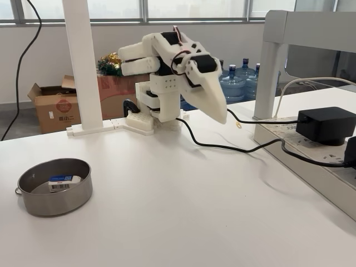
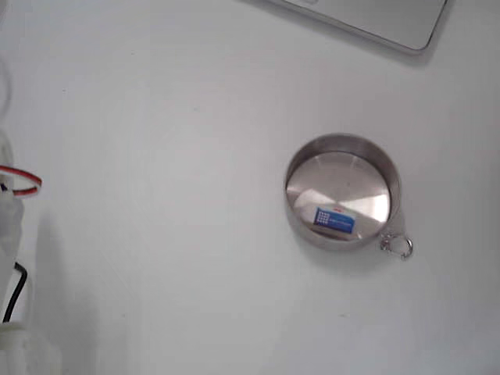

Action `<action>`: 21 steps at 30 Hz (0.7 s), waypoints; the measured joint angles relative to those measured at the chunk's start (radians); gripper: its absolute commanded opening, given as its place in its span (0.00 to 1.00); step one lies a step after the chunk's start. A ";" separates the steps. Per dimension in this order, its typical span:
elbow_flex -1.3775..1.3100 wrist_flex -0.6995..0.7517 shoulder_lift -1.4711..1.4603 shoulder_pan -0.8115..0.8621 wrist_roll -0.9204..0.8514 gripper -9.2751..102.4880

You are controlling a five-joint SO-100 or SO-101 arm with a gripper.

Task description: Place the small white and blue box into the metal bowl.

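The small white and blue box [image 1: 61,181] [image 2: 334,220] lies flat inside the metal bowl [image 1: 33,199] [image 2: 384,176], near the bowl's wall. The bowl stands on the white table, at the left front in one fixed view and right of centre in the top-down fixed view, its ring loop [image 2: 398,246] at the lower right edge. My white gripper [image 1: 221,115] is folded back over the arm's base at the far side of the table, well away from the bowl, with its fingers together and nothing between them.
A black cable [image 1: 222,146] runs across the table from the arm's base to a black power adapter [image 1: 326,124] on a power strip at the right. A white post [image 1: 83,67] stands behind the bowl. A grey laptop-like edge [image 2: 375,19] lies at the top.
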 measured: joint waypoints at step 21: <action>-0.002 0.091 0.034 0.000 0.000 0.05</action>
